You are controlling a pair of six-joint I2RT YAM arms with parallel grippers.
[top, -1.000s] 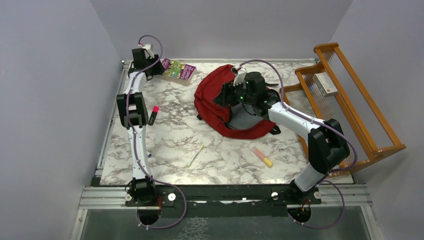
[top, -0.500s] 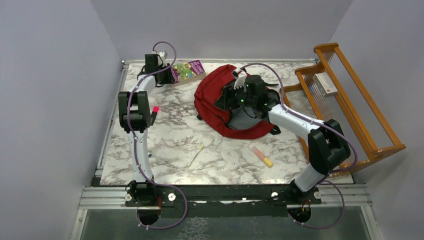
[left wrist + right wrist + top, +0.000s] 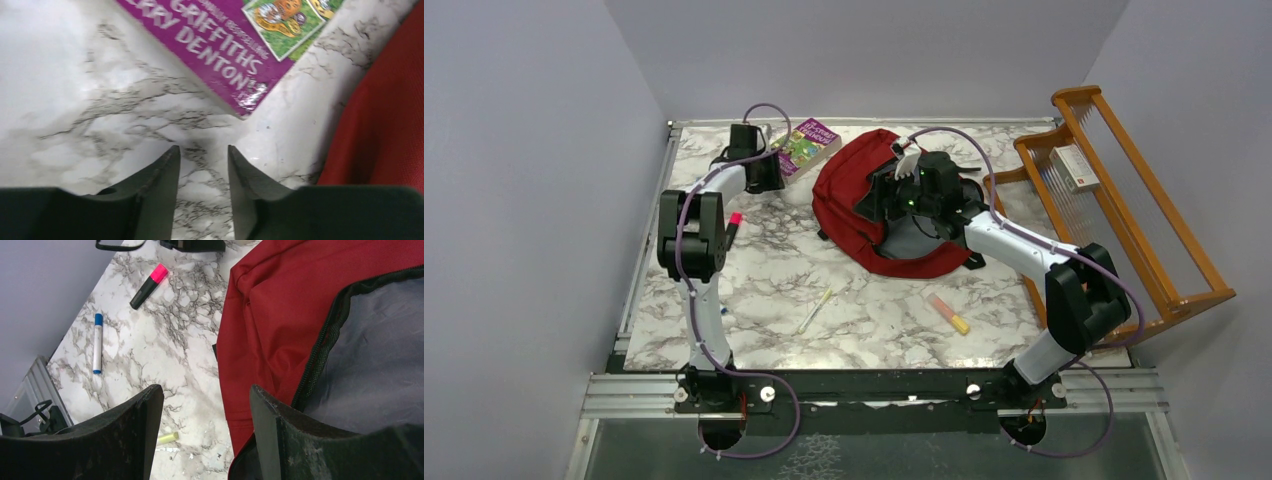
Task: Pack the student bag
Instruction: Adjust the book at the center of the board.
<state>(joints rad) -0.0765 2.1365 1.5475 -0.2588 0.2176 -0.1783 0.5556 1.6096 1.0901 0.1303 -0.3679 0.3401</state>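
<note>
The student bag (image 3: 849, 195) is a red backpack lying at the far middle of the table, unzipped, with its grey lining (image 3: 375, 360) showing. My right gripper (image 3: 876, 198) hovers over the opening, its jaws wide open and empty (image 3: 205, 402), with the red edge of the bag (image 3: 265, 320) under them. A purple book (image 3: 810, 147) lies just left of the bag. My left gripper (image 3: 771, 176) sits low over the marble next to the book's near corner (image 3: 235, 75), open and empty (image 3: 202, 155). The bag also shows at the right edge of the left wrist view (image 3: 385, 125).
A pink highlighter (image 3: 732, 228) lies beside the left arm. A yellow pen (image 3: 816, 310), an orange and yellow marker (image 3: 948, 313) and a blue-capped pen (image 3: 97, 342) lie on the near marble. A wooden rack (image 3: 1144, 230) holding a white box (image 3: 1074, 167) stands at the right.
My left gripper has swung away from the far edge and a little right. The purple book has shifted right and turned, ending closer to the bag. The right arm has barely moved.
</note>
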